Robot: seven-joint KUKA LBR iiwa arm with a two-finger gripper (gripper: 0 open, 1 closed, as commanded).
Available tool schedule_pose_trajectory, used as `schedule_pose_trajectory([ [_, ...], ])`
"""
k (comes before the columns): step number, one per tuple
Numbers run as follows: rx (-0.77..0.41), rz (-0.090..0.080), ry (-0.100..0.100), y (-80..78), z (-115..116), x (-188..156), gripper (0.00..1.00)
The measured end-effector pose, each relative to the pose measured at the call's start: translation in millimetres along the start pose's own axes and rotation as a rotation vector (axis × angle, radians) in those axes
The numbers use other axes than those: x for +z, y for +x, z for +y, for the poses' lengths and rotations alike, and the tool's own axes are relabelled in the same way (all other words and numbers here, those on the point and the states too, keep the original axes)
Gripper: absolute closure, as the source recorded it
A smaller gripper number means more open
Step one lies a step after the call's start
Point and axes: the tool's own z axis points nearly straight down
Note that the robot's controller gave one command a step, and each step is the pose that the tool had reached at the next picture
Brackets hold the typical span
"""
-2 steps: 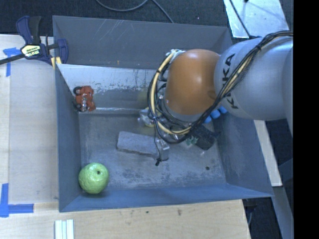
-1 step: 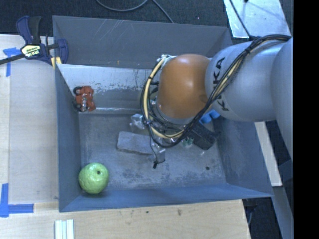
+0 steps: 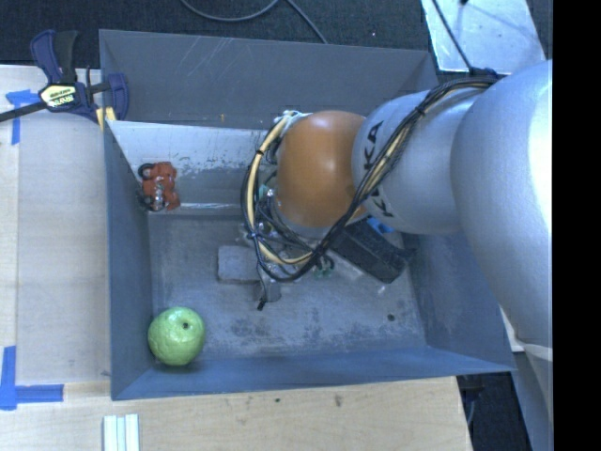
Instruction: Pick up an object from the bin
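I see the arm [image 3: 451,158] entering the bin [image 3: 282,369] from the right. Its orange wrist cover [image 3: 319,169] and looped cables [image 3: 255,191] sit above the middle of the bin floor. The gripper [image 3: 266,289] points down at the centre of the floor, at the right-hand edge of a flat grey block [image 3: 237,263]. I cannot tell whether it touches the block, nor whether the gripper is open or closed, because the wrist and cables cover it. Other contents: a green apple [image 3: 177,336] in the lower left corner, well apart from the gripper; a small orange-and-red item [image 3: 158,186] against the far wall at the left; a black object [image 3: 374,252] partly beneath the arm, to the right of the gripper.
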Motion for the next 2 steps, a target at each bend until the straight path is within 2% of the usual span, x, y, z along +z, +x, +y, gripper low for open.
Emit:
schedule_pose_trajectory([
  [2,0.001,0.000,0.000,0.0,0.0,-0.1,1.00],
])
